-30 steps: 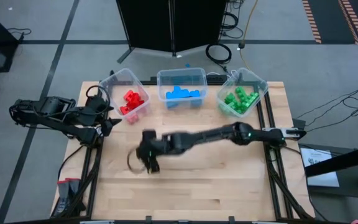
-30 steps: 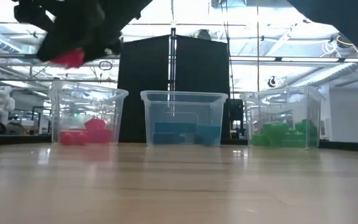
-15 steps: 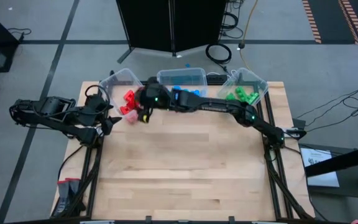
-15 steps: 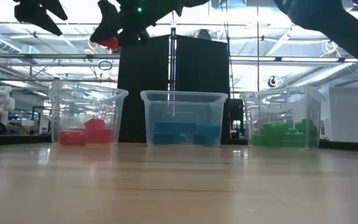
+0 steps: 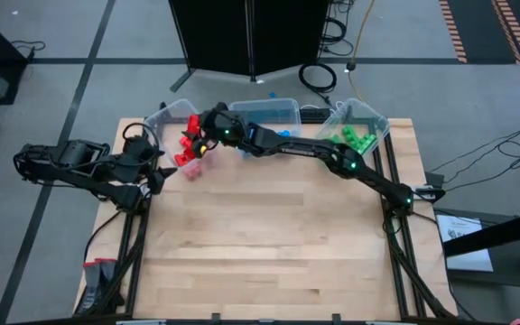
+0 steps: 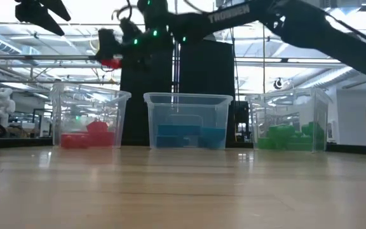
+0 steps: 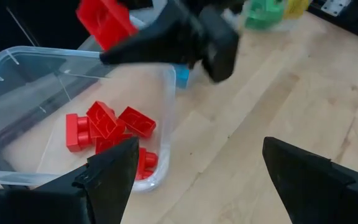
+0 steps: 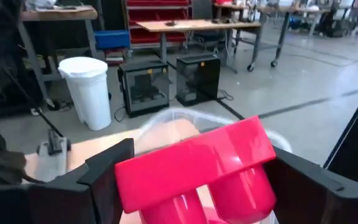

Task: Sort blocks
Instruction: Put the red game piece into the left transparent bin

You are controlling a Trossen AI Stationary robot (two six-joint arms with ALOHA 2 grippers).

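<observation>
My right gripper point(image 5: 193, 135) reaches across the table and hovers over the left clear bin point(image 5: 171, 116), shut on a red block point(image 7: 106, 22). That bin holds several red blocks point(image 7: 107, 127) lying on its floor. The middle bin point(image 5: 264, 110) holds blue blocks point(image 5: 262, 135), and the right bin point(image 5: 373, 122) holds green blocks point(image 5: 348, 143). My left gripper point(image 5: 156, 171) waits open at the table's left edge, near the red bin, and touches nothing. My right gripper pinches the red block point(image 8: 194, 163) between its two fingers point(image 8: 107, 171), which stand on two opposite sides of it. The fingers come roughly level from the table's right side. The block is lifted clear, high above the red bin's open top point(image 6: 88, 95).
The three clear bins stand in a row along the table's far edge point(image 6: 186, 121). The wooden tabletop point(image 5: 269, 244) stretches from the bins toward the near edge. My right arm point(image 5: 323, 155) spans over the blue bin. Cables and a black stand lie beyond the far edge.
My right gripper has swung from the table's middle-left toward the far edge and up, carrying the red block. It now holds the block over the red bin. It stayed shut on the block throughout.
</observation>
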